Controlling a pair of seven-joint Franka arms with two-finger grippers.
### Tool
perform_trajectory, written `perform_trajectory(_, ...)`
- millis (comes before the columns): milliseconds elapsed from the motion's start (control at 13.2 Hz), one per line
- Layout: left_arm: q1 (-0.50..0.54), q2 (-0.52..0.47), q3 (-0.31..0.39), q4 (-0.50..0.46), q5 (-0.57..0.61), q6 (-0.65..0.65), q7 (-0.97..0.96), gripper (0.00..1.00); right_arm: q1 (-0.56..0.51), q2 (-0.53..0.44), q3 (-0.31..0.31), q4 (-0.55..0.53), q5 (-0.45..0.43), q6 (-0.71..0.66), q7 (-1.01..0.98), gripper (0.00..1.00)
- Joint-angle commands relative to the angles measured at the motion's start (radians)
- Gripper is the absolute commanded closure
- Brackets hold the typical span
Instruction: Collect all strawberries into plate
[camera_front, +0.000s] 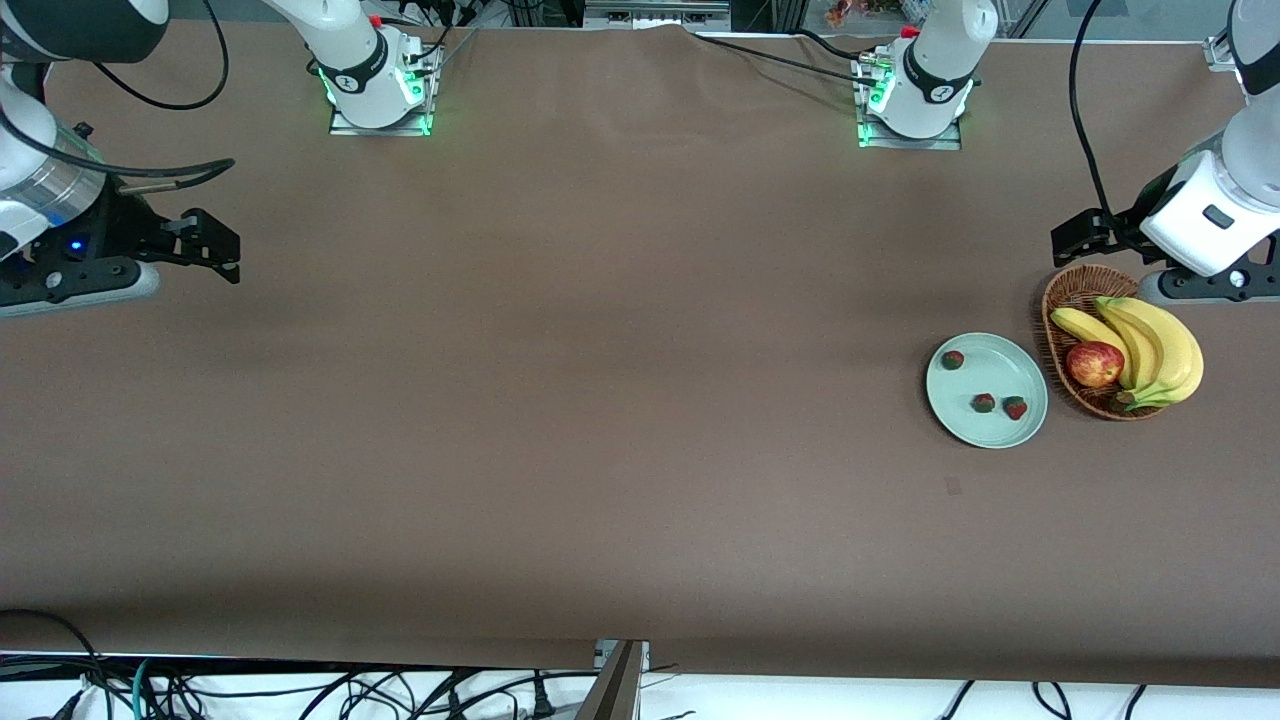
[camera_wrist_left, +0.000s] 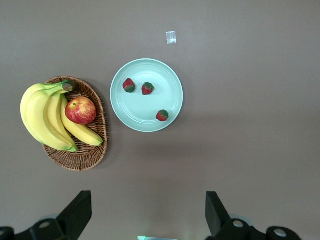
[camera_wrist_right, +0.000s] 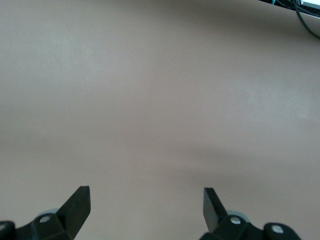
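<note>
Brown cloth covers the long table (camera_front: 600, 400), and both arm bases stand along its edge farthest from the front camera. Toward the left arm's end lies the pale mint plate (camera_front: 1000, 432), and on it rest all three strawberries: one (camera_front: 953, 359) farthest from the front camera, and two (camera_front: 985, 403) (camera_front: 1016, 408) close together nearer to it. Just beside the plate, toward the table's end, sits one wicker basket (camera_front: 1062, 300) holding one red apple (camera_front: 1095, 364) and a bunch of bananas (camera_front: 1165, 350). The left gripper (camera_front: 1090, 238) hangs above the table by the basket, its fingers spread wide and holding nothing; the left wrist view looks straight down on plate (camera_wrist_left: 172, 95), berries (camera_wrist_left: 129, 85) (camera_wrist_left: 147, 88) (camera_wrist_left: 162, 115), basket (camera_wrist_left: 97, 107) and fruit together, and also picks out a small pale scrap (camera_wrist_left: 171, 37) on the cloth near the plate. The right gripper (camera_front: 215, 250) waits over the right arm's end of the table, fingers likewise apart and empty; its wrist view shows only bare cloth between the two black fingertips (camera_wrist_right: 80, 202), which the front view cannot show so plainly.
</note>
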Motion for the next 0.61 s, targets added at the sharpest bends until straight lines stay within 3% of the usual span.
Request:
perform_trajectory(0,-0.008,-0.003,0.015,0.012,-0.024,-0.013,0.008,0.0,-0.089,0.004,0.1,0.017,-0.003,-0.014,-0.005,0.01)
perform_trajectory(380,0.007,0.01,0.028,0.018,-0.077,-0.013,0.031,0.0,-0.089,0.002,0.099,0.017,-0.003,-0.049,0.003,0.01)
perform_trajectory(532,0.006,0.053,0.03,0.088,-0.074,-0.019,0.026,0.0,-0.089,-0.002,0.099,0.012,-0.002,-0.062,0.004,0.01)
